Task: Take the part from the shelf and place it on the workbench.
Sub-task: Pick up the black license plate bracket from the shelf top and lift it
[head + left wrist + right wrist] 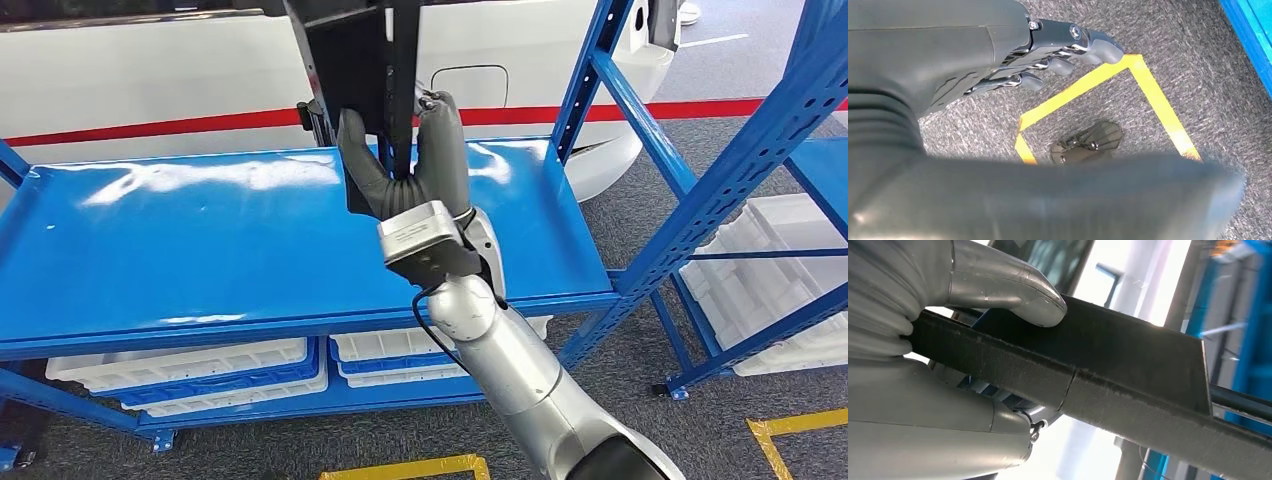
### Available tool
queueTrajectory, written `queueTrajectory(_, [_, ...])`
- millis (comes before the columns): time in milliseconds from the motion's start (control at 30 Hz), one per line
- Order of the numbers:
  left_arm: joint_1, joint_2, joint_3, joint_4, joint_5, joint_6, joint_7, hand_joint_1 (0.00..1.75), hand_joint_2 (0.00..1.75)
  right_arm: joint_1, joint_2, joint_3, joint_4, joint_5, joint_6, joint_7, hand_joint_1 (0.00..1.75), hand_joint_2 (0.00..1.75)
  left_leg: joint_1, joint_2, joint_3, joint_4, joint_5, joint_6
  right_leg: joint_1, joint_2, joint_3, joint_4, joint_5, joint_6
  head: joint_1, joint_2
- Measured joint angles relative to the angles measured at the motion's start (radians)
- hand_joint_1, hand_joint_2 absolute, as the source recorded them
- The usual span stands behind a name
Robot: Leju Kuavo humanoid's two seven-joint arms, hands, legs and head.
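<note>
We hold black part clamped in right robot hand, above back edge of blue worktop. Left robot hand empty, fingers loosely apart. Left: set part down.

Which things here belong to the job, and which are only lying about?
For the job:
black part, held up by the right hand
blue workbench, below the part

Lying about:
white trays under the workbench
white trays by the blue shelf frame
yellow floor tape

One black flat panel part; two blue metal shelving racks; several white plastic trays under the nearer rack.
</note>
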Motion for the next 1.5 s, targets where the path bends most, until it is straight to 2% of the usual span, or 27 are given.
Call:
queueTrajectory(400, [0.007, 0.009, 0.022, 0.000, 0.023, 0.053, -0.034, 0.00, 1.75, 0.074, -0.101, 0.001, -0.187, -0.170, 0.144, -0.029, 1.75, 1.75, 0.000, 0.000, -0.001, 0.000, 0.000, 0.000, 0.000, 0.000, 0.000, 0.000, 0.000, 0.000, 0.000, 0.000])
queueTrajectory(633, [0.009, 0.010, 0.043, 0.000, 0.040, 0.061, -0.023, 0.00, 1.75, 0.099, -0.124, 0.002, -0.211, -0.239, 0.186, -0.020, 1.75, 1.75, 0.000, 0.000, -0.001, 0.000, 0.000, 0.000, 0.000, 0.000, 0.000, 0.000, 0.000, 0.000, 0.000, 0.000])
queueTrajectory(933, [0.022, 0.010, 0.067, 0.000, 0.052, 0.062, -0.020, 0.00, 1.75, 0.129, -0.169, 0.002, -0.213, -0.384, 0.298, 0.004, 1.75, 1.75, 0.000, 0.000, -0.001, 0.000, 0.000, 0.000, 0.000, 0.000, 0.000, 0.000, 0.000, 0.000, 0.000, 0.000])
queueTrajectory(1500, [0.040, 0.023, 0.079, 0.000, 0.053, 0.043, -0.050, 0.00, 1.75, 0.207, -0.229, -0.040, -0.238, -0.453, 0.324, -0.001, 1.75, 1.75, -0.001, 0.000, -0.001, 0.001, 0.000, 0.000, -0.001, 0.000, 0.000, -0.001, 0.000, 0.001, 0.000, 0.000])
